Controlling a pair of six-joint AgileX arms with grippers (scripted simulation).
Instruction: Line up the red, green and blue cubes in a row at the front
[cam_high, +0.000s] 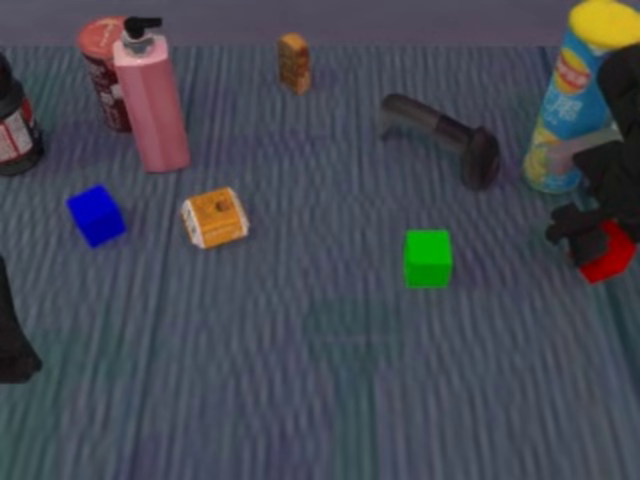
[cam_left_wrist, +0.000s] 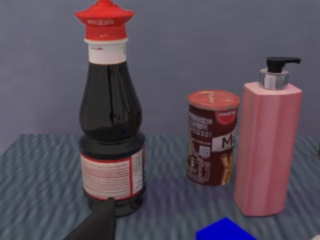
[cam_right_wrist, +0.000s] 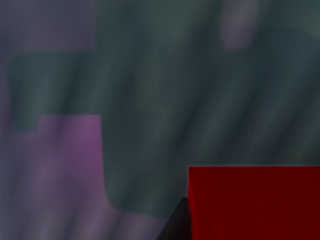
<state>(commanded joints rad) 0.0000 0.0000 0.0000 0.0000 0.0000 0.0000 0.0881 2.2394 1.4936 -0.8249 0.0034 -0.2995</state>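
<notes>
STEP: grasp small glossy red cube, table right edge | RIGHT GRIPPER: over cube, jaws apparently closed on it | LEFT ARM: parked, left edge | ADVICE: lift vertically, confirm hold, place in front row beside glossy green cube; glossy blue cube follows.

Bright red cube at the right, vivid green cube mid-bench, deep blue cube on the left. Orange-and-white printed box, pale pink pump bottle with black nozzle, yellow-lidded blue crisp tube. Grey-blue streaked bench.
</notes>
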